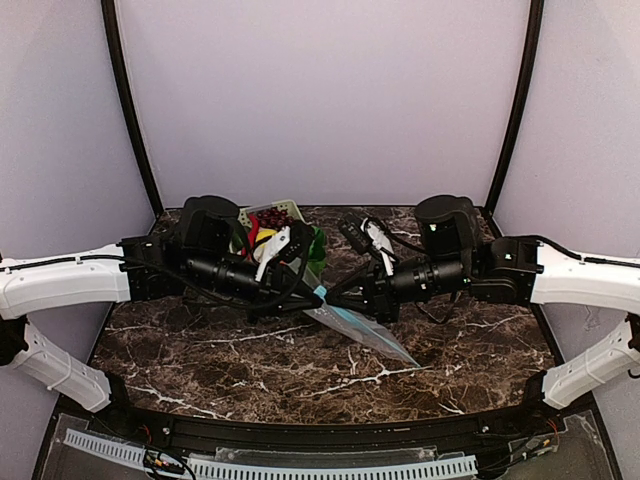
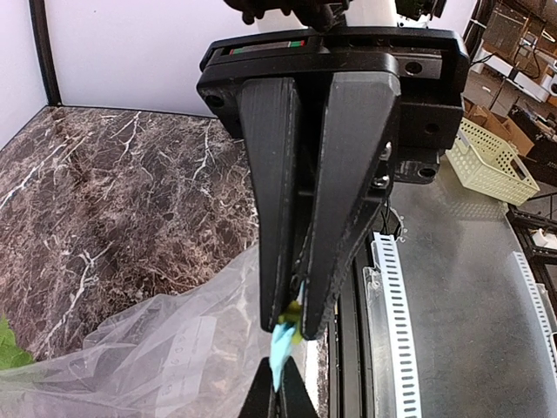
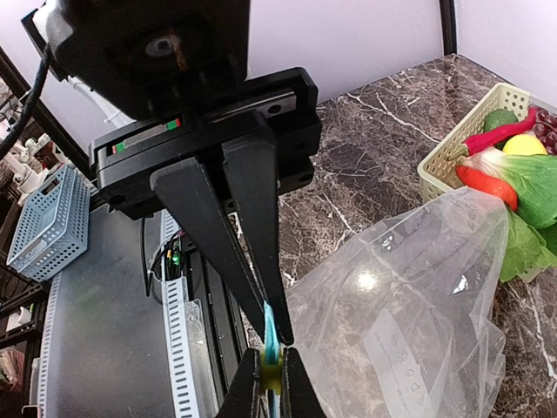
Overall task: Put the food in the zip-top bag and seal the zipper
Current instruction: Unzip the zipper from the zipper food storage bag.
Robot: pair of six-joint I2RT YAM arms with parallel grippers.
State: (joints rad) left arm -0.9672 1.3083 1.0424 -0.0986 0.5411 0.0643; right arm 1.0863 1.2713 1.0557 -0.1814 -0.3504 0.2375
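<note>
Left gripper [image 2: 291, 326] is pinched tight on the zipper [image 2: 278, 361], right at its yellowish slider [image 2: 294, 313]; the zip-top bag [image 2: 157, 348] sags slack beside it. On the right wrist camera, your right gripper [image 3: 274, 335] is clamped on the same blue strip, while the food [image 3: 509, 170] sits in the basket [image 3: 444, 152], outside a bag that looks empty. From above, the bag droops between both arms, near and right of the basket. Run the slider now and you seal nothing inside; pull apart and the strip may slip.

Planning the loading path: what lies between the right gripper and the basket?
The clear zip-top bag fills that stretch; the right wrist view shows it.
</note>
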